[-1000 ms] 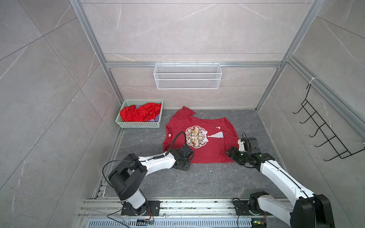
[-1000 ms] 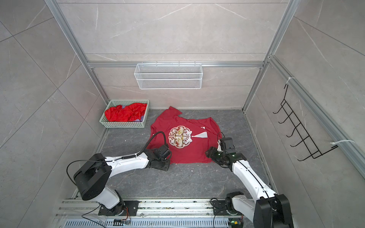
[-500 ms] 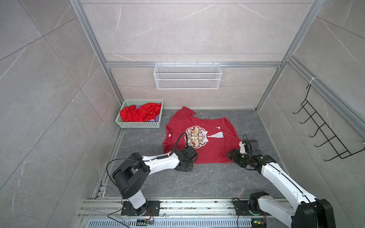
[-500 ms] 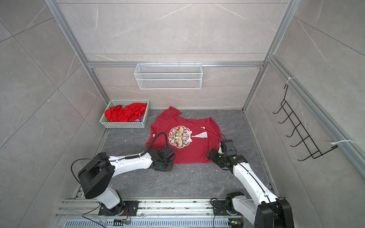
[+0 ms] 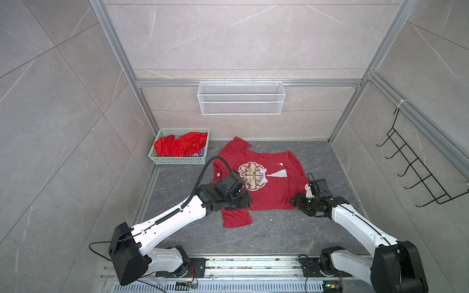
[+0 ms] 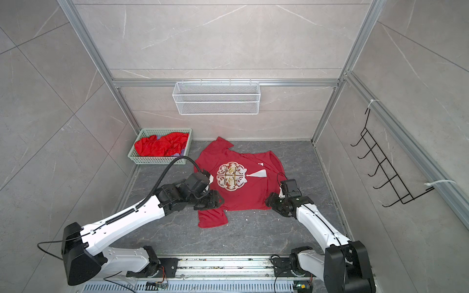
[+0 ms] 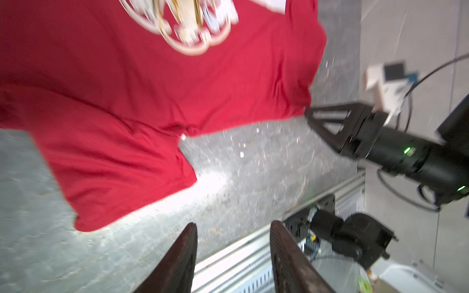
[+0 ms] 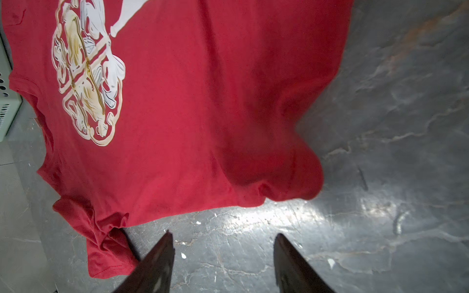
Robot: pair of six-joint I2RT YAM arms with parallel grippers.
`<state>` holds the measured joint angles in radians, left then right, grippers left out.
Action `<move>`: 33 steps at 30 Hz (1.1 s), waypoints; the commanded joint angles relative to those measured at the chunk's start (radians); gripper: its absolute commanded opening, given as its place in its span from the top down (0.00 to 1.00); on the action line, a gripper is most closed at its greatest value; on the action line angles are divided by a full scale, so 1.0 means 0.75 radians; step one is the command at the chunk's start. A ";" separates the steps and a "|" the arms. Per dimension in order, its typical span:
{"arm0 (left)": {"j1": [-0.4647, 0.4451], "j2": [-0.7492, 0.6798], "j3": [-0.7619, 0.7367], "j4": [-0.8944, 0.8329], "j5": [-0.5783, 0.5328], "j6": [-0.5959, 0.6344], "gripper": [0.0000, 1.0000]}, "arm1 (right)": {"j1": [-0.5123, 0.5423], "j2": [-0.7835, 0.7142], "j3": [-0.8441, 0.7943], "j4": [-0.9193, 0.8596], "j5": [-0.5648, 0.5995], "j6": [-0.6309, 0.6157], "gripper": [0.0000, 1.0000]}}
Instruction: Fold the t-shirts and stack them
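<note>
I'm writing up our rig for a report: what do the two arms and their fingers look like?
Both arms have white link shells with black joints and wrists. The left arm carries a black corrugated cable; the right arm shows small green indicator lights. The fingers are dark brown and tapered.

The left arm point(image 5: 177, 215) and right arm point(image 5: 355, 223) reach forward, wrists low. The left gripper point(image 7: 232, 225) has its jaws parted with nothing between them; the right gripper point(image 8: 223, 236) is likewise parted and empty

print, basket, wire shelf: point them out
print point(image 5: 252, 175), in a top view, centre of the emblem
basket point(image 5: 177, 160), in a top view, front wall
wire shelf point(image 5: 241, 108), in a top view, front mesh
</note>
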<state>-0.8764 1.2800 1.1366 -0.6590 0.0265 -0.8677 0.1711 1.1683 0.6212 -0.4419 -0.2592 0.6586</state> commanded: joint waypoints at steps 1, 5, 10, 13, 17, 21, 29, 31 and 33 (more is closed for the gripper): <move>0.040 -0.002 -0.043 -0.141 -0.166 0.083 0.49 | 0.007 -0.003 0.057 0.035 -0.006 -0.004 0.36; 0.052 0.029 -0.220 0.069 -0.142 0.140 0.45 | 0.006 0.011 0.063 0.061 -0.018 0.013 0.36; 0.055 0.158 -0.296 0.188 -0.153 0.141 0.45 | 0.008 0.051 0.058 0.109 -0.041 0.036 0.36; 0.056 0.205 -0.358 0.274 -0.134 0.120 0.45 | 0.008 0.088 0.049 0.131 -0.028 0.038 0.36; 0.056 0.254 -0.420 0.288 -0.150 0.046 0.45 | 0.007 0.124 0.048 0.137 -0.014 0.041 0.36; 0.054 0.265 -0.527 0.357 -0.138 -0.024 0.45 | 0.007 0.126 0.053 0.129 0.012 0.038 0.36; -0.046 0.206 -0.640 0.372 -0.010 -0.237 0.48 | 0.007 0.143 0.099 0.070 0.076 0.007 0.36; -0.109 0.153 -0.641 0.375 0.031 -0.307 0.48 | 0.008 0.132 0.110 0.051 0.103 0.000 0.36; -0.155 0.086 -0.613 0.381 0.070 -0.321 0.48 | 0.007 0.124 0.121 0.040 0.121 -0.007 0.36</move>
<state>-0.9501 1.4029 0.6712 -0.3611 -0.0074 -1.0241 0.1707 1.2701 0.6804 -0.3733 -0.2146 0.6769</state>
